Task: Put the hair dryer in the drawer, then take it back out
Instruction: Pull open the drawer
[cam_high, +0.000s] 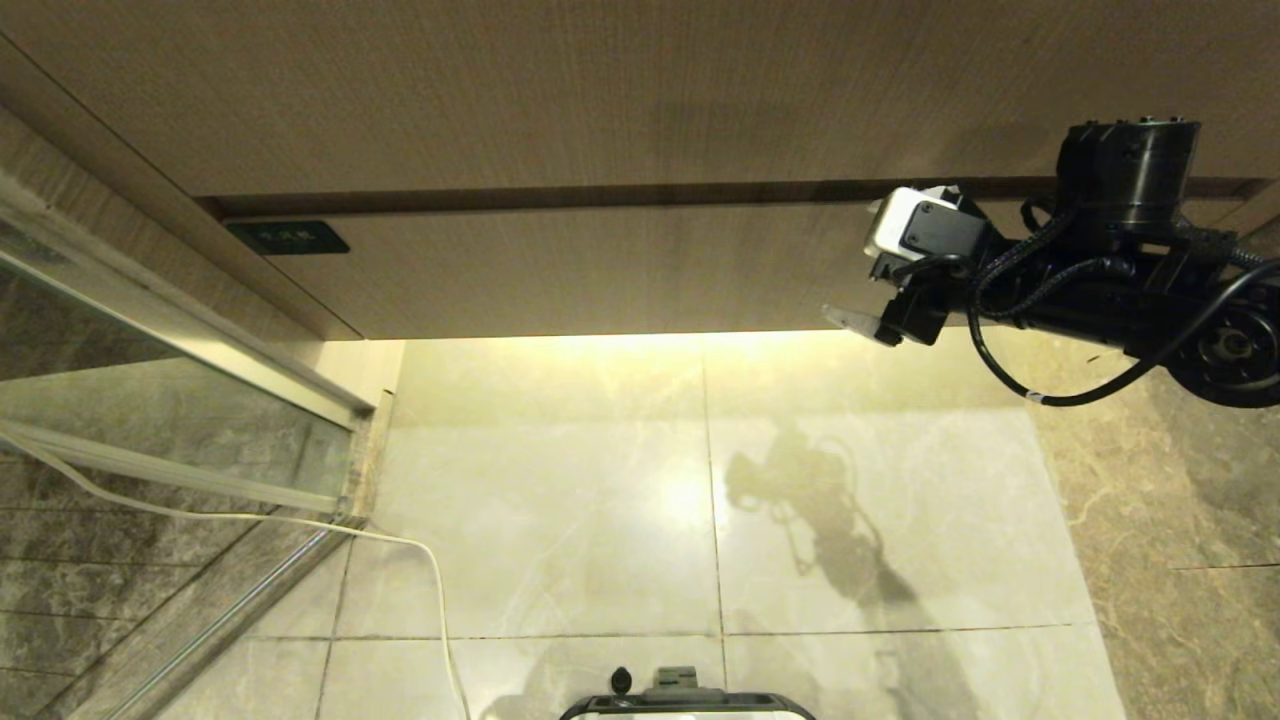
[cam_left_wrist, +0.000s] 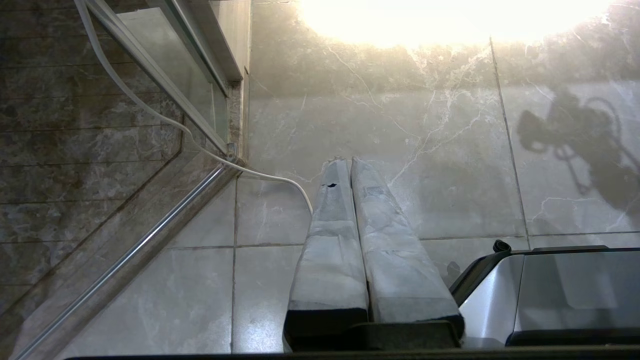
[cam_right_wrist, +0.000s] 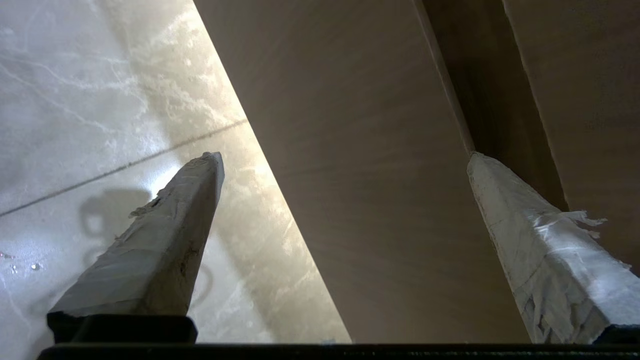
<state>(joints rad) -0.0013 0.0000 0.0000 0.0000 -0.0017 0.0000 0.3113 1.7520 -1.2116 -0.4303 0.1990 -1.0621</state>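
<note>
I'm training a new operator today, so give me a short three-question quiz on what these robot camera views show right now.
1. True or false: the drawer is shut.
2. Which describes the right gripper? A) shut on the hair dryer B) open and empty, in front of the drawer C) lying on the floor
3. Fill in: the left gripper hangs over the ____ floor with its fingers together.

Key: 1 true; 2 B; 3 tiled. The hair dryer is in none of the views.
</note>
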